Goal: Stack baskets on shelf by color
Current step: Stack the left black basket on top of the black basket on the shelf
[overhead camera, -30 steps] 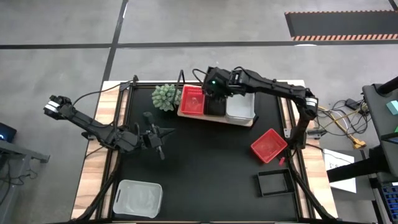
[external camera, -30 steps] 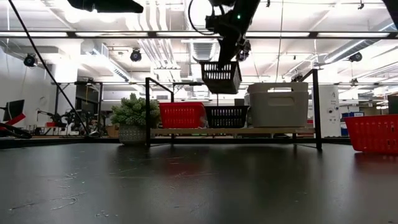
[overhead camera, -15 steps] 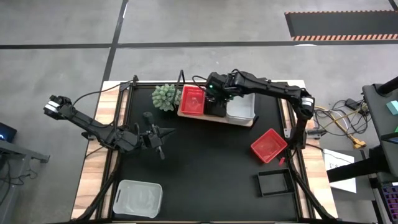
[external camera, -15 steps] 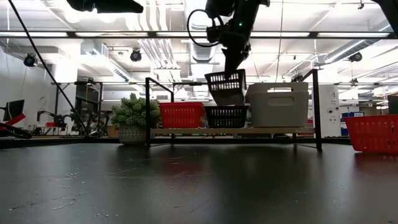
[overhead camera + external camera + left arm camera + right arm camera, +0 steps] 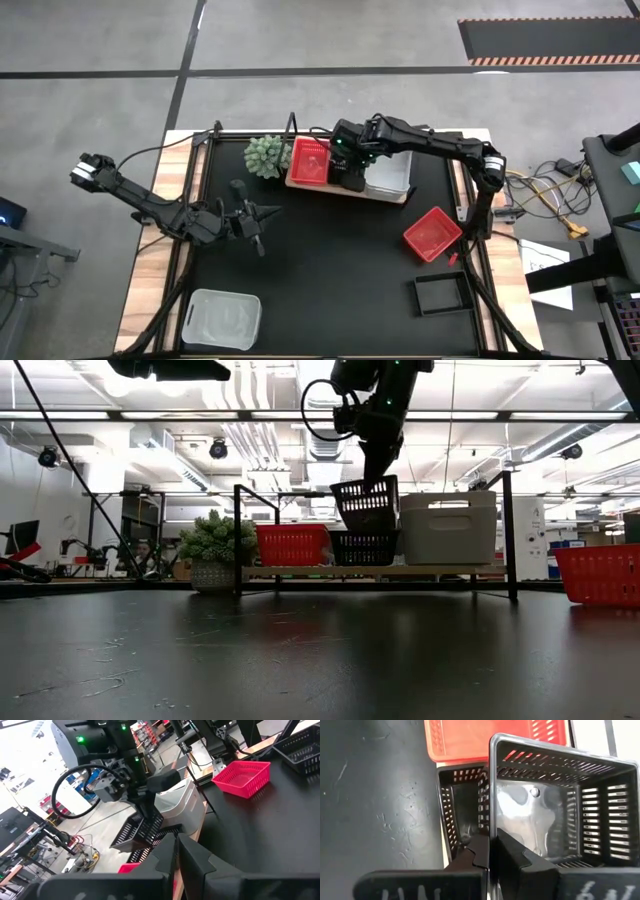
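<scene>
right gripper (image 5: 378,478) is up over the shelf (image 5: 375,571), fingers pinched tight on the rim of a black basket (image 5: 366,505), which hangs tilted, its low corner just above, maybe touching, the black basket already on the shelf (image 5: 364,547). in the right wrist view the carried basket's wall sits clamped between the dark fingers (image 5: 480,851), with the shelf's black one offset beneath it and the red one beyond. so the job, as i read it: level the basket out, square its edges over the one below, slide it across until the outlines match, then lower straight and only let go once it nests; drop it tilted and a corner is likely to catch on the rim or nudge the white basket (image 5: 448,527) alongside. left gripper (image 5: 255,218) waits out on the black mat, well away, fingers closed on nothing. now the count: black baskets, three in sight, one in the grip, one on the shelf, one flat on the mat near the right front (image 5: 441,294). red, two that i can see: one on the shelf (image 5: 293,544), one out on the mat to the right (image 5: 432,232). white, two: the one on the shelf and one at the left front of the mat (image 5: 221,318). one green plant (image 5: 267,155) beside the shelf's left end. whether any shelf basket is already a stack, i can't tell.
</scene>
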You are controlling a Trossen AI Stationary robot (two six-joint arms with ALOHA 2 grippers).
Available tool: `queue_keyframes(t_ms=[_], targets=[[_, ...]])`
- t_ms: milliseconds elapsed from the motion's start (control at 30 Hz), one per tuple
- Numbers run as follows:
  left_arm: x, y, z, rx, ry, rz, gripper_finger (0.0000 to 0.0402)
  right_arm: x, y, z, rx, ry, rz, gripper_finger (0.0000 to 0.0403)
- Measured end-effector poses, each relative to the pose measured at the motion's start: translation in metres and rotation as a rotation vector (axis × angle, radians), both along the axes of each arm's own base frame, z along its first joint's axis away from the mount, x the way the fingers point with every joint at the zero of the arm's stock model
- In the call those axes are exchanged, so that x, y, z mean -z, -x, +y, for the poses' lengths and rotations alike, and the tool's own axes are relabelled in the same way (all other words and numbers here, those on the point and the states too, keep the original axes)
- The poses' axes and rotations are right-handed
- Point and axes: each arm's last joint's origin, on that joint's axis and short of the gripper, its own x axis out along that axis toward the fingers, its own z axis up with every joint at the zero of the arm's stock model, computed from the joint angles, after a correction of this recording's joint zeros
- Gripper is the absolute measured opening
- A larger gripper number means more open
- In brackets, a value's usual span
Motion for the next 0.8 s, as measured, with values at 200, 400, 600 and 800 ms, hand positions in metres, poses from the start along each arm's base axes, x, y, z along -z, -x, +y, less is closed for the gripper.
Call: queue_keyframes(t_ms=[200, 400, 600, 800], targets=[[0.000, 0.000, 0.000, 0.000, 0.000, 0.000, 0.0005, 0.006, -0.002, 0.001, -0.037, -0.030, -0.015, 0.0009], [0.000, 0.000, 0.000, 0.000, 0.001, 0.000, 0.0005, 0.008, -0.004, 0.002, -0.060, -0.073, -0.050, 0.0009], [0.000, 0.000, 0.000, 0.000, 0.001, -0.001, 0.0005, 0.010, -0.004, 0.002, -0.059, -0.076, -0.046, 0.0009], [0.000, 0.000, 0.000, 0.000, 0.001, -0.001, 0.0005, 0.021, -0.006, 0.002, -0.059, -0.075, -0.051, 0.0009]])
